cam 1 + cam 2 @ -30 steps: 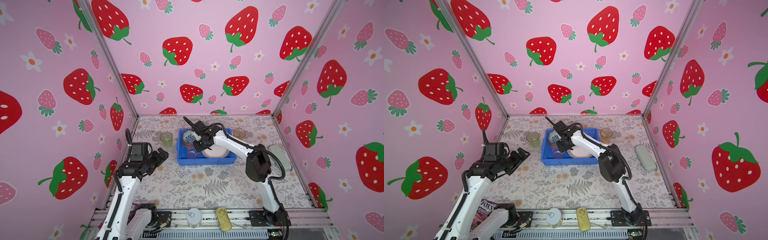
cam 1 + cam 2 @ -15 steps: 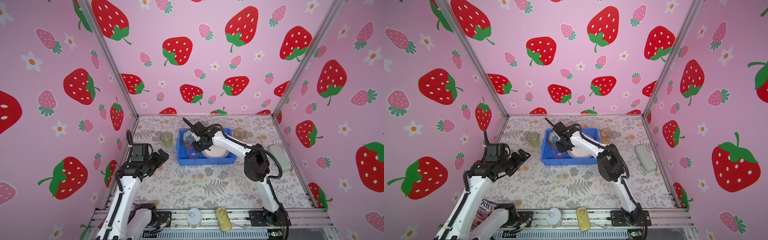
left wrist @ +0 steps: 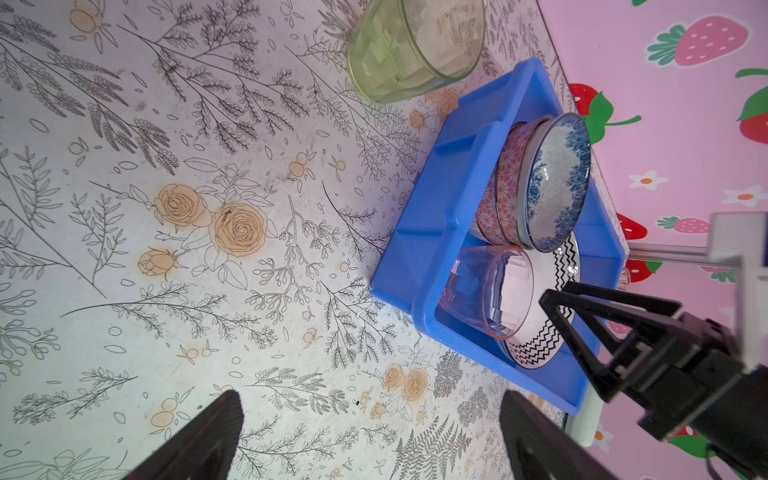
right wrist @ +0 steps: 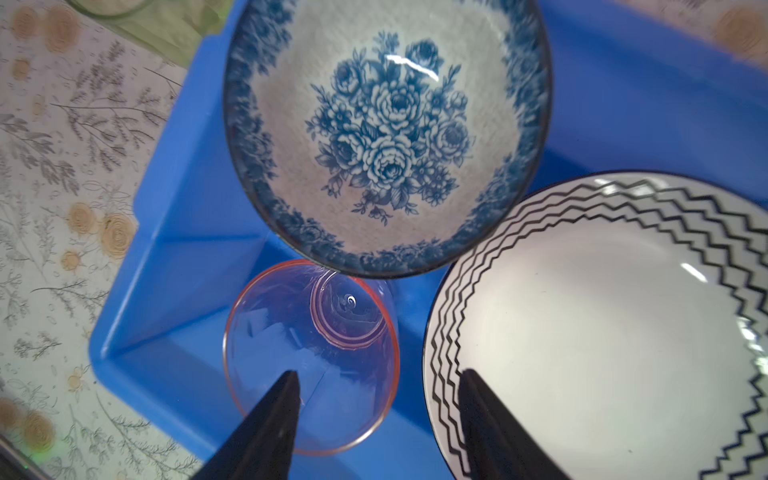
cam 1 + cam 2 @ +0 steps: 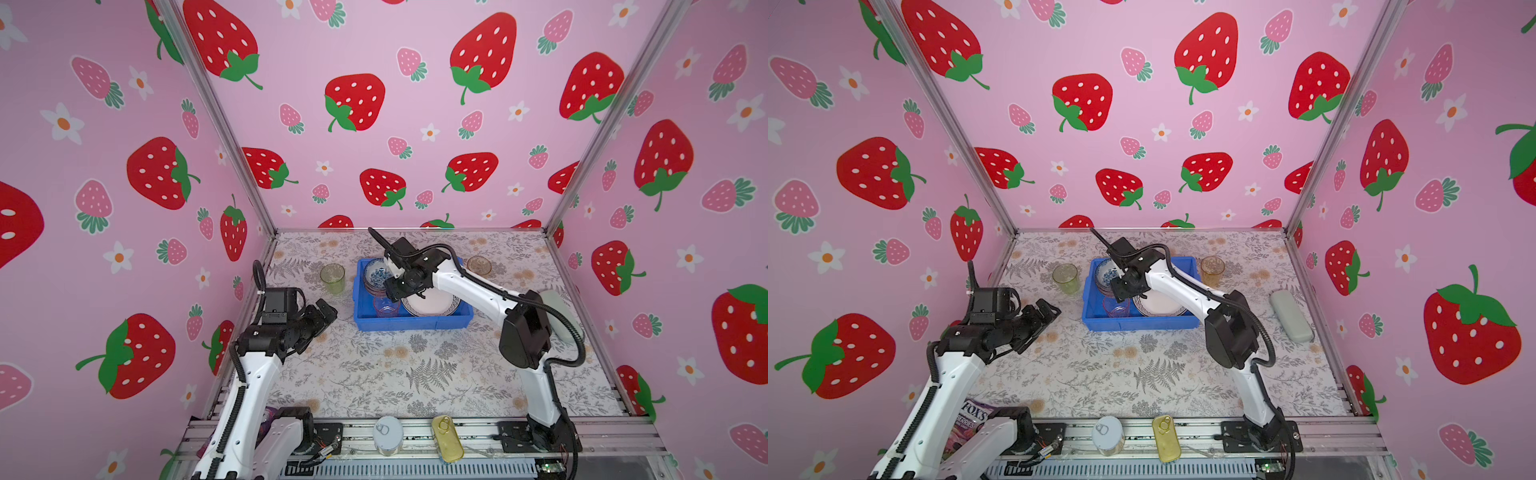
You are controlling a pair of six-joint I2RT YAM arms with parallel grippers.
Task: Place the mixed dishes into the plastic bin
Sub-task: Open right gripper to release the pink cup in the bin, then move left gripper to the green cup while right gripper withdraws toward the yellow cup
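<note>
The blue plastic bin (image 5: 411,322) (image 5: 1138,323) holds a stack of bowls topped by a blue-floral bowl (image 4: 386,133) (image 5: 376,274), a zigzag-rimmed white plate (image 4: 602,324) (image 5: 432,303) and an upright pink tumbler (image 4: 311,353) (image 5: 386,305). My right gripper (image 4: 378,386) (image 5: 392,293) hangs open above the tumbler, one finger over its mouth and one over the plate's rim. A green tumbler (image 5: 332,278) (image 3: 415,45) stands left of the bin and an amber tumbler (image 5: 478,264) behind its right end. My left gripper (image 3: 370,415) (image 5: 326,309) is open and empty above the cloth, left of the bin.
On the front rail lie a silver round tin (image 5: 387,434) and a gold oval tin (image 5: 446,438). A grey-green case (image 5: 555,316) rests by the right wall. A purple candy bag (image 5: 967,419) sits by the left arm's base. Pink walls close in three sides.
The right gripper's jaws have spread apart over the pink tumbler, which now stands free in the bin. The left gripper has edged slightly toward the bin.
</note>
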